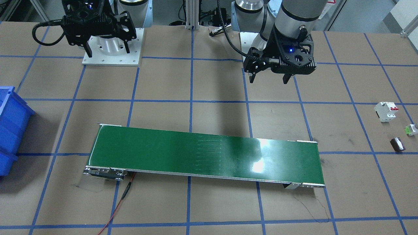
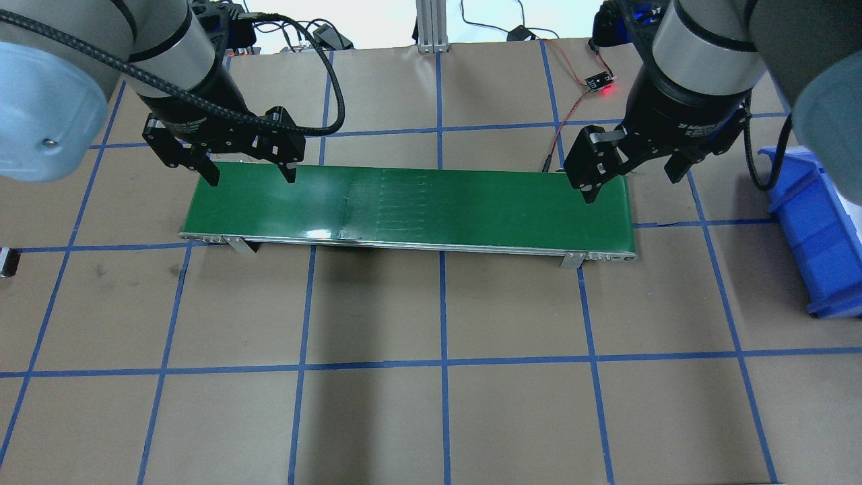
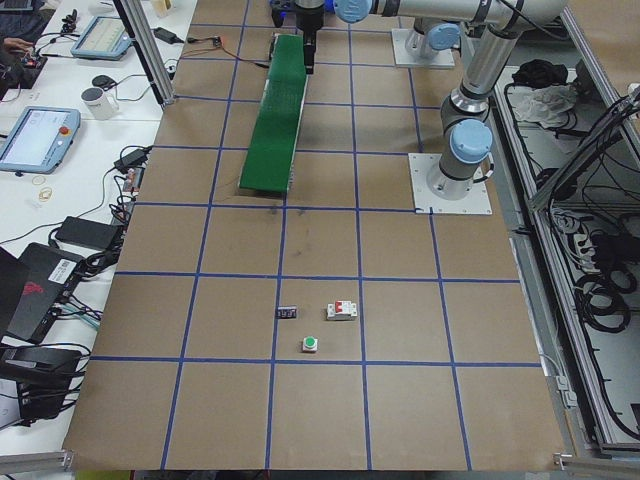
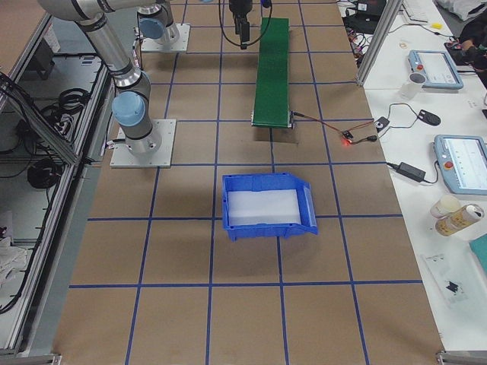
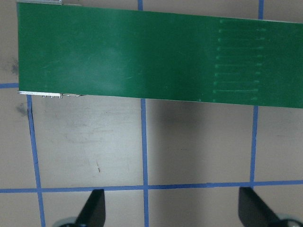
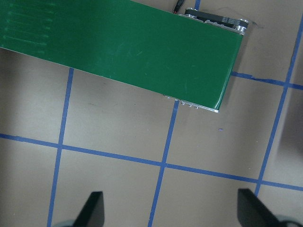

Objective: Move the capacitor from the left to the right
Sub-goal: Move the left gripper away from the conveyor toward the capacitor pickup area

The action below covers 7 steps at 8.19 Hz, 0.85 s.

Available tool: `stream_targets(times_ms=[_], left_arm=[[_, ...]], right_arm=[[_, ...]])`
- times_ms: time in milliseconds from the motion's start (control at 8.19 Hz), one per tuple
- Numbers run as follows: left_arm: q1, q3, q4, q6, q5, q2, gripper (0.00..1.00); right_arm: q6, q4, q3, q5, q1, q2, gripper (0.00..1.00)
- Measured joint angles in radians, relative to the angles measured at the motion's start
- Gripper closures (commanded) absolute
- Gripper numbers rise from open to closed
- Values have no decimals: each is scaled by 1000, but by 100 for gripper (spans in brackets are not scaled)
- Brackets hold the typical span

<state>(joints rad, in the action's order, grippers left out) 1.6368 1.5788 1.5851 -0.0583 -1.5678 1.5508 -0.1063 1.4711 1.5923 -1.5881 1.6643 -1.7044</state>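
Observation:
The capacitor [image 1: 397,144], a small dark cylinder, lies on the brown table past the left end of the green conveyor [image 1: 205,155]. It also shows in the exterior left view [image 3: 288,313]. My left gripper [image 1: 270,78] hangs open and empty above the table behind the conveyor's left end, far from the capacitor. It shows over the belt's left end in the overhead view [image 2: 249,176], and its wrist view [image 5: 173,208] shows only belt and table. My right gripper [image 2: 633,185] is open and empty near the conveyor's right end [image 6: 123,47].
A white breaker with a red switch [image 1: 386,111] and a small green-and-white part [image 1: 412,129] lie near the capacitor. A blue bin [image 2: 815,229] stands on the table beyond the conveyor's right end. A red wire [image 1: 119,202] runs from the conveyor.

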Motion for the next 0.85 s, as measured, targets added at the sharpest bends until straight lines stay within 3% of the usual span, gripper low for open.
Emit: stream_targets(times_ms=[366,610,855], left_arm=[[-11,0,-11,-52,-4,4,0],[-43,-2,-18,14,-9,26,0],[-179,-6,-20,122,-10,69,0]], right_arm=[[-1,1,0,-5,0,0,0],[-1,3,0,-7,0,1,0],[1,2,0,-5,0,0,0]])
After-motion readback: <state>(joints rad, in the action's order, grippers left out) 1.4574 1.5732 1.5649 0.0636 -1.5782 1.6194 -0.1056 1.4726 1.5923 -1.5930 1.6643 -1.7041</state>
